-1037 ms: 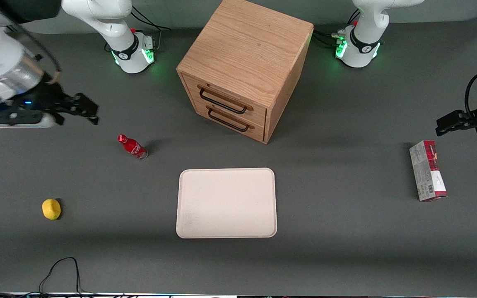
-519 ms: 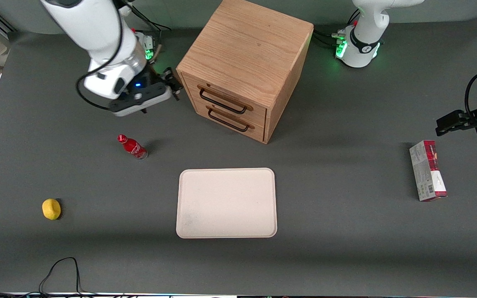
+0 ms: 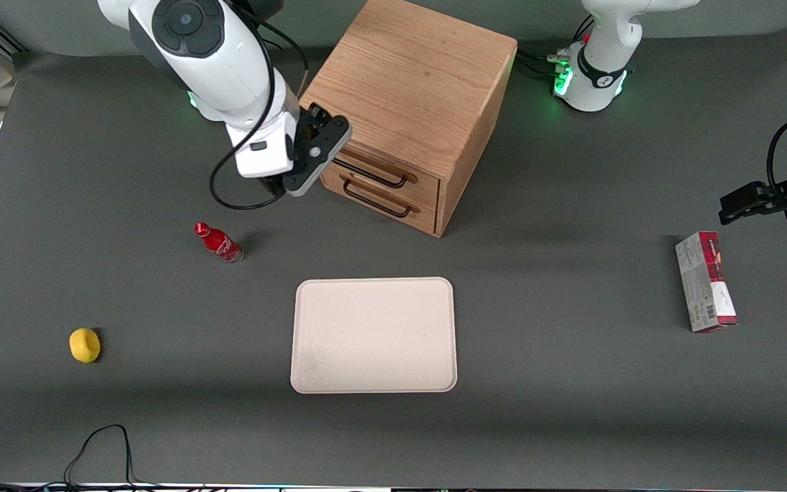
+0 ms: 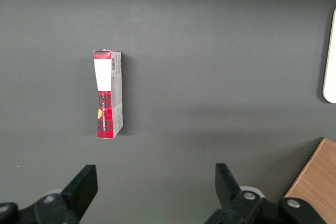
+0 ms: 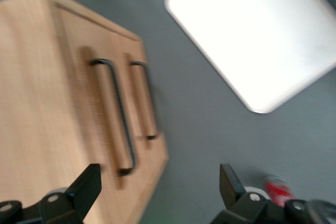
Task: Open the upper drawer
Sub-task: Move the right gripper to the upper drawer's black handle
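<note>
The upper drawer (image 3: 380, 171) is the top of two drawers in an oak cabinet (image 3: 410, 89) standing toward the far edge of the table (image 3: 571, 383), about midway along it. Its light wood front sits flush with the cabinet face, closed, and carries a thin black bar handle (image 3: 373, 176). The lower drawer (image 3: 380, 203) sits directly beneath it with a matching handle, also closed.

The gripper (image 3: 325, 130) hangs in front of the cabinet at the corner of the drawer fronts nearest the working arm, near the end of the upper handle but apart from it. In the right wrist view the gripper (image 5: 157, 187) has its jaws spread wide with nothing between them; both handles lie ahead of the fingers (image 5: 86, 184), untouched.

A cream tray (image 3: 374, 335) lies nearer the front camera than the cabinet. A red bottle (image 3: 218, 242) stands toward the working arm's end, with a yellow lemon-like object (image 3: 85, 344) nearer the camera still. A red and grey carton (image 3: 706, 281) lies toward the parked arm's end of the table.
</note>
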